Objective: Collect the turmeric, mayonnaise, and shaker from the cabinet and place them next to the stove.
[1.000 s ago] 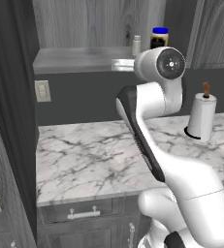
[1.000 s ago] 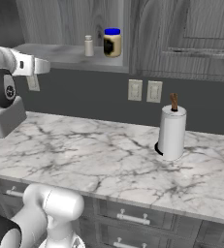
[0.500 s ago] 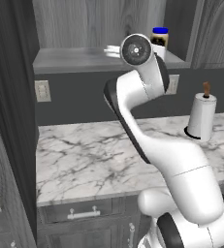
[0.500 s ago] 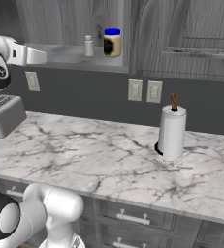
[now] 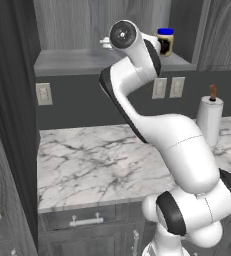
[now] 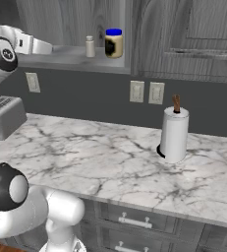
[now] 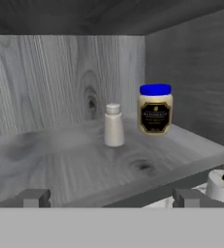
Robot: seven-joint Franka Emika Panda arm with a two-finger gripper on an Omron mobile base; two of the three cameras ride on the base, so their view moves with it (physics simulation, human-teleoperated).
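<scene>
Your pincer (image 7: 111, 196) sits at the front edge of the cabinet (image 7: 50, 160) shelf, its 2 dark tips spread wide apart with nothing between them.

Ahead of the pincer and slightly right of its centre line, the shaker (image 7: 114, 125) stands upright on the shelf. Just beyond it and further right is the mayonnaise (image 7: 155, 109), also upright, its blue lid on. The 2 stand near each other but apart, with a gap of bare shelf between them. Both are well ahead of your tips. The shelf to the left of the shaker is bare wood grain.

In the right base view you see the same pair, shaker (image 6: 90, 47) left of mayonnaise (image 6: 113, 43), near the cabinet's right wall. In the left base view the arm covers a small part of the mayonnaise (image 5: 165, 40).

Below and to the right of the pincer, the paper-towel roll (image 7: 222, 185) stands on the marble table (image 6: 100, 162); in the right base view the roll (image 6: 174, 134) stands upright near the wall outlets (image 6: 146, 92). A toaster (image 6: 6, 115) sits at the table's left end.
</scene>
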